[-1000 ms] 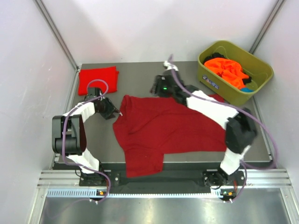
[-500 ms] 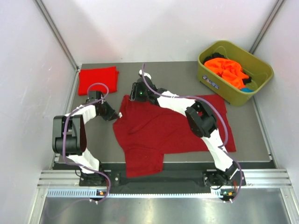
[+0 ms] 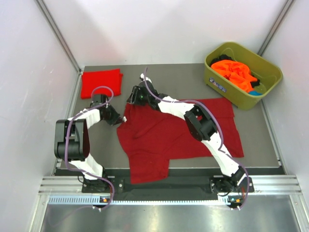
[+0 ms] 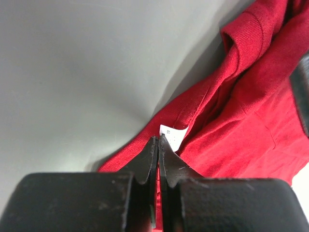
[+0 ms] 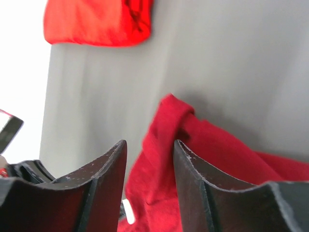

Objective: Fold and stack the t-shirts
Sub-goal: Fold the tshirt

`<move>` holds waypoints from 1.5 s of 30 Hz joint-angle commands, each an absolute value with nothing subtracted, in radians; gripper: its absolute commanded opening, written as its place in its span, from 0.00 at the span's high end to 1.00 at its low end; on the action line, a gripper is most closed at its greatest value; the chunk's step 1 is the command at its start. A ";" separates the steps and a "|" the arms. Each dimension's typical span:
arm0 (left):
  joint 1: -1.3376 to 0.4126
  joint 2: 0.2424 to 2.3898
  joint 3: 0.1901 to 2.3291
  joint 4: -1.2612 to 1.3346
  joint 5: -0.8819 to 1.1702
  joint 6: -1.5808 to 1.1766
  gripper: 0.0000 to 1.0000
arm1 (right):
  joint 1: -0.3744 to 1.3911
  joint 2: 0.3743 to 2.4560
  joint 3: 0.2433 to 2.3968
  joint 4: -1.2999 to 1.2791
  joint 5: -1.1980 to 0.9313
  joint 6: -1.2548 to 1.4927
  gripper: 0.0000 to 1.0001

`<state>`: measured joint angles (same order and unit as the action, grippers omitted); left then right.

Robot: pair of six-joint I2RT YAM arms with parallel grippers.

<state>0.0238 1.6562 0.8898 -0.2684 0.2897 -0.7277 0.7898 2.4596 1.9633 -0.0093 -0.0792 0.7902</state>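
Observation:
A dark crimson t-shirt (image 3: 169, 133) lies spread across the middle of the table. My left gripper (image 3: 117, 119) sits at its left edge; in the left wrist view the jaws (image 4: 158, 140) are shut on the cloth right beside the small white neck label (image 4: 174, 134). My right gripper (image 3: 131, 99) hovers over the shirt's far left corner, open, and a bunched fold of the crimson t-shirt (image 5: 212, 145) shows beyond its jaws (image 5: 148, 142). A brighter red t-shirt (image 3: 100, 82) lies folded at the far left. Orange, black and blue t-shirts (image 3: 234, 70) lie in the tub.
The olive-green tub (image 3: 268, 72) stands at the far right corner. The right arm (image 3: 198, 121) stretches diagonally over the crimson shirt. White walls close in the grey table (image 3: 154, 75) on three sides. The folded red shirt (image 5: 96, 21) lies beyond the right gripper.
The left gripper has closed on the shirt's edge by the label. The right arm has swung from the right side across to the shirt's far left corner.

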 commanded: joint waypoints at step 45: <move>-0.038 1.673 1.045 -0.291 0.380 -0.548 0.55 | 0.718 2.106 1.644 -0.160 0.078 0.425 1.00</move>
